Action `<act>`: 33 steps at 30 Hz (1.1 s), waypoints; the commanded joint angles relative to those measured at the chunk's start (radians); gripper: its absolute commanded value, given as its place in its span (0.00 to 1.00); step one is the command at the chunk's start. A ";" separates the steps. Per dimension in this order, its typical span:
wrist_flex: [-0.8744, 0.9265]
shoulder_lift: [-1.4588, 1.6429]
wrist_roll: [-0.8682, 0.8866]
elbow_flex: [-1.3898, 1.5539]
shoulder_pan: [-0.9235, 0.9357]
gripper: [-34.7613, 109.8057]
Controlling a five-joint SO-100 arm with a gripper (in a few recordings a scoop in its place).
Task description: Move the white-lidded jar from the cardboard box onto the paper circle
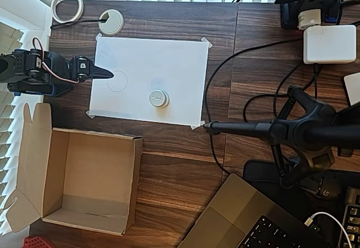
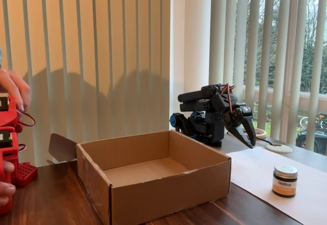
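The white-lidded jar [image 1: 158, 98] stands upright on the paper sheet [image 1: 169, 62], right of the cardboard box [image 2: 153, 176] in the fixed view; it does not cover the paper circle. The pincer [image 1: 107, 74] appears clenched and empty, well apart from the jar.
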 commanded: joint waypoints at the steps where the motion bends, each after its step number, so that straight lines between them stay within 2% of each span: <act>1: 0.014 0.066 0.000 -0.012 -0.003 0.24; 33: 0.005 0.066 0.006 -0.011 0.002 0.24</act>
